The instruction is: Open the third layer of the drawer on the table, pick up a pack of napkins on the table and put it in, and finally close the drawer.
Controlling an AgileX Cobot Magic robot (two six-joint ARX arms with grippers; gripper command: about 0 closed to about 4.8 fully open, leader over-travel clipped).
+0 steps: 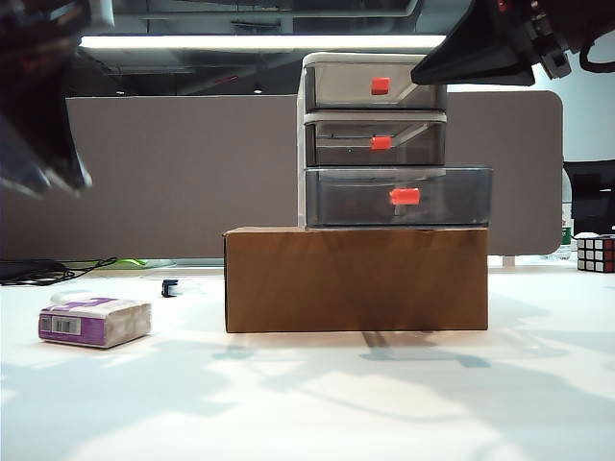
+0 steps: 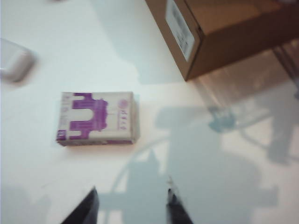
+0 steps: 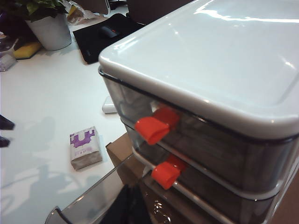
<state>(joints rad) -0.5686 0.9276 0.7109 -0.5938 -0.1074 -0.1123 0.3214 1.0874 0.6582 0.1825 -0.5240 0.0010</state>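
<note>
With the third layer pulled out, the left gripper, jaws apart and empty, is held above the pack of napkins on the worktop, so descent is required; the right gripper hangs by the drawer, its jaws shut and empty.

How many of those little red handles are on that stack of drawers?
3, one per drawer of the drawer unit: top handle, middle handle, and bottom handle on the pulled-out lowest drawer. None seems hidden.

Drawer top, napkins on table
</note>
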